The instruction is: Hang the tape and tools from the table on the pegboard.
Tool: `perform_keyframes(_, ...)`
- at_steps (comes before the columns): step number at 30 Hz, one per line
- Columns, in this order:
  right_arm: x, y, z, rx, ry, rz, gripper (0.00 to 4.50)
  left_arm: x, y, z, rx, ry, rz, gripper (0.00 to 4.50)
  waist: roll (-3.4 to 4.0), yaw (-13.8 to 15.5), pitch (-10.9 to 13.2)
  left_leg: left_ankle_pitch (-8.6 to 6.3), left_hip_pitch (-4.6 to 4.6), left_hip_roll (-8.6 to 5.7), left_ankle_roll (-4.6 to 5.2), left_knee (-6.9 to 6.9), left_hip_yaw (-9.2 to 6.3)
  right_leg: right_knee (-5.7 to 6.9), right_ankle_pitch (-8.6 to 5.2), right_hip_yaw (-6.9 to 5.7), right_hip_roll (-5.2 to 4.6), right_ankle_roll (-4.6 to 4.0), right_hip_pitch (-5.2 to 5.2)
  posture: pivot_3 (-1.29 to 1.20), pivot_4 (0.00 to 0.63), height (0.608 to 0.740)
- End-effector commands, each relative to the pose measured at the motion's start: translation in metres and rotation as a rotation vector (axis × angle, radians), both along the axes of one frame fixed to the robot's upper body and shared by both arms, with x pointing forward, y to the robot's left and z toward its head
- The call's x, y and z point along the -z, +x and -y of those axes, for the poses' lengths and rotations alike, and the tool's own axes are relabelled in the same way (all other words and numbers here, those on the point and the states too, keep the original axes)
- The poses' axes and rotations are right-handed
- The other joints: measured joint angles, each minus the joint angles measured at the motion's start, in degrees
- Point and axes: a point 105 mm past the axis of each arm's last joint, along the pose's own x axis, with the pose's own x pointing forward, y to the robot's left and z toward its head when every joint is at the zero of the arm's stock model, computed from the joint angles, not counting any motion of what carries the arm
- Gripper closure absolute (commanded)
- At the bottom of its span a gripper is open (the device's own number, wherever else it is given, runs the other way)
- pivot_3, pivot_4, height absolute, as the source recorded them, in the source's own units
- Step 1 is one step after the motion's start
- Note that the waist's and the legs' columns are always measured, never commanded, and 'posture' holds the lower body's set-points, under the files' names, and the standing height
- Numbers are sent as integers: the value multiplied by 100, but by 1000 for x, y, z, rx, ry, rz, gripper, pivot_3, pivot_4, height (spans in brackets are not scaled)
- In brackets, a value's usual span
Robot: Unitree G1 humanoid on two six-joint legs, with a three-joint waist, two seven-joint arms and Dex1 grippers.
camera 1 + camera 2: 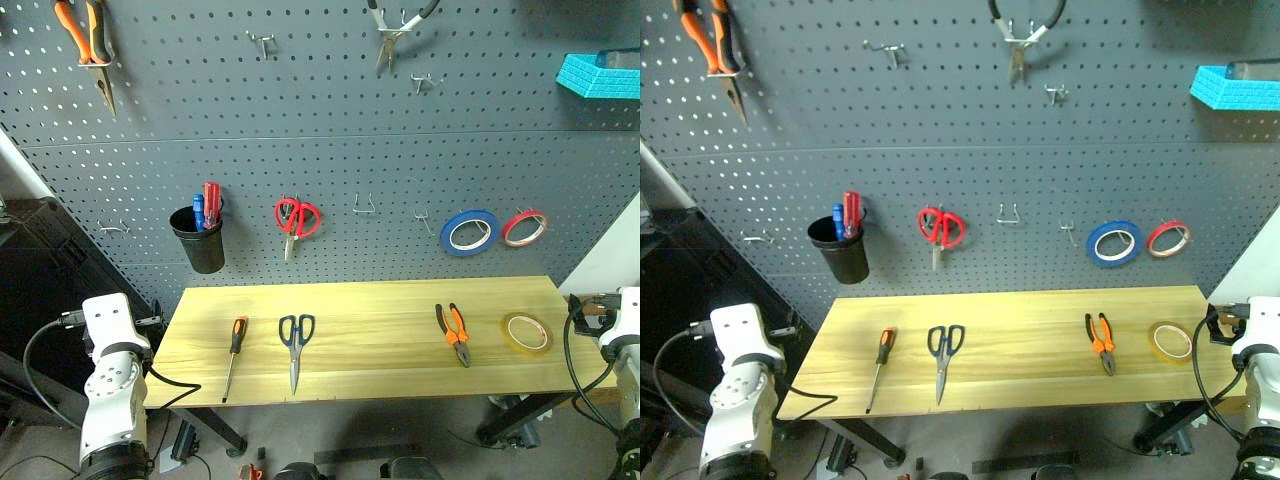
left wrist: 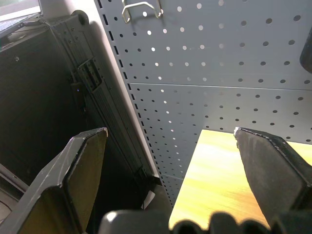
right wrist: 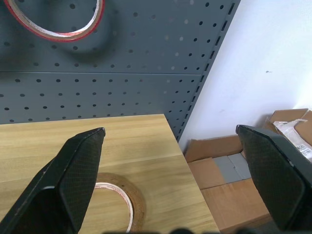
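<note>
Wide-open and empty, the right gripper (image 3: 170,141) hovers over the table's (image 3: 122,136) end, tape (image 3: 134,202) just below its left finger.

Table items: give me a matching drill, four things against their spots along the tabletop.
Things:
1. screwdriver
2. dark-blue scissors
3. pliers
4. yellow-tan tape

Places on the table:
A. nearest the right end
B. nearest the left end
C. just left of the tape
D. just right of the screwdriver

Pairs: 1-B, 2-D, 3-C, 4-A
</note>
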Motion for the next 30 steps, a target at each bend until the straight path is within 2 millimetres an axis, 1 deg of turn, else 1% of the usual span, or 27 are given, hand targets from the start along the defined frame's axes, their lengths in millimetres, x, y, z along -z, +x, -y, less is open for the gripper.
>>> perform_keyframes(1, -23, 9, 3, -19, -51, 54, 0, -21, 4, 2, 13, 50, 63, 25, 0, -2, 0, 0, 0, 0, 0, 0, 0, 0, 0, 0, 0, 0, 0, -113, 0, 740)
perform_keyframes(5, -23, 9, 1, -28, -53, 52, 0, -22, 4, 2, 6, 61, 67, 25, -1, 4, 0, 0, 0, 0, 0, 0, 0, 0, 0, 0, 0, 0, 0, -113, 0, 740)
perform_keyframes(12, -22, 11, -3, -51, -56, 45, 0, -21, -3, -9, -48, 69, 59, 25, -1, 3, -1, 0, 0, 0, 0, 0, 0, 0, 0, 0, 0, 0, 0, -107, 0, 740)
perform_keyframes(18, -23, 14, -7, -74, -65, 44, 0, -21, -3, -9, -49, 69, 57, 25, -2, 1, -1, 0, 0, 0, 0, 0, 0, 0, 0, 0, 0, 0, 0, -106, 0, 740)
perform_keyframes(20, -23, 15, -7, -75, -69, 40, 0, -21, -2, -9, -45, 69, 57, 25, -2, -15, -1, 0, -4, -4, 0, 0, -14, -2, 0, -16, -5, 0, 11, -106, 0, 740)
perform_keyframes(24, -23, 15, -7, -73, -73, 38, 0, -21, 0, -6, -33, 69, 58, 25, 1, -37, -3, 2, -2, -14, -5, 2, -113, -39, -4, -107, -13, -7, 64, -109, 0, 740)
perform_keyframes(25, -23, 15, -7, -74, -73, 37, 0, -21, 0, -6, -31, 68, 58, 25, 2, -35, -3, 9, -1, -15, -19, 3, -126, -41, -7, -117, -13, -12, 66, -109, 0, 740)
perform_keyframes(30, -22, 15, -9, -77, -68, 38, 0, -21, 0, -5, -29, 67, 56, 25, 4, 6, -5, 8, 1, -6, -39, 1, -121, -35, -12, -108, -3, -23, 58, -110, 0, 740)
